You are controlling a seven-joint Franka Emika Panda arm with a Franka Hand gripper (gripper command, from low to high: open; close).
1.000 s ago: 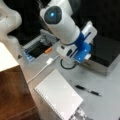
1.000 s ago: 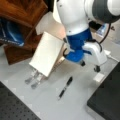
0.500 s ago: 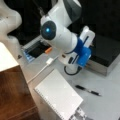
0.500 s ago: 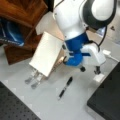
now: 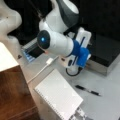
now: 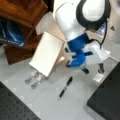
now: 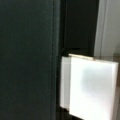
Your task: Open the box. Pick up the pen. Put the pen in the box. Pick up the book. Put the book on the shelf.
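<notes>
box [image 5: 105,53] blk lid, grey side | pen [image 6: 65,87] blk | book [image 5: 58,96] white | shelf [image 5: 13,100] red-brown

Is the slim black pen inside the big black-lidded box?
No, the slim black pen lies on the grey table, outside the black-lidded box.

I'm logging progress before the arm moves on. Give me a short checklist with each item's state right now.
1. Box lid down: ok, it looks closed in both front views.
2. Hand at the latch tab: ok, the wrist view shows it close up.
3. Hand open or shut: open.
4. Pen lying free on the table: ok.
5. Book untouched on the table: ok.
</notes>
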